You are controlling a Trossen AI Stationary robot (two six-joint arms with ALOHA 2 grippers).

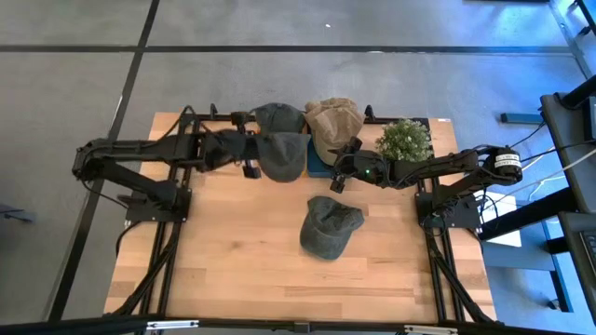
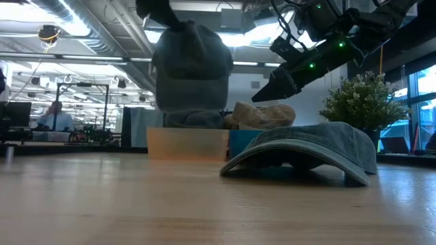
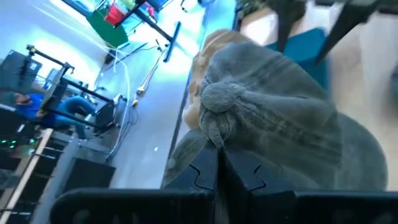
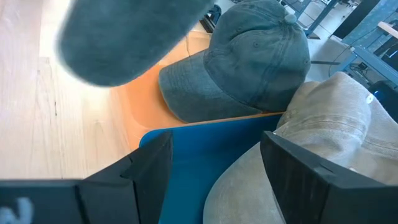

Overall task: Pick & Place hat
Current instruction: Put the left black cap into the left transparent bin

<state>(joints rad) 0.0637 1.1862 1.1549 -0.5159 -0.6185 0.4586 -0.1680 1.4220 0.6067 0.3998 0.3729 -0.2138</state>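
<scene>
denim cap lies domed; left pincer pinches soft grey cap; right pincer open.

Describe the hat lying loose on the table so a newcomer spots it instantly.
Start at the wooden table and find the potted plant at its far edge. Nearer than the plant, mid-table, lies a grey-green cap, flat on bare wood. Unlike the other hats, it sits in no tray and no claw holds it.

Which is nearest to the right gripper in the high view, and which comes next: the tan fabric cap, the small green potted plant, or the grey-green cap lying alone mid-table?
From the open right gripper:
1. Tan fabric cap, just beyond it toward the table's back edge.
2. Grey-green cap lying alone, toward the table's front; the small green potted plant, on the arm's side, is too close to call against it.
</scene>
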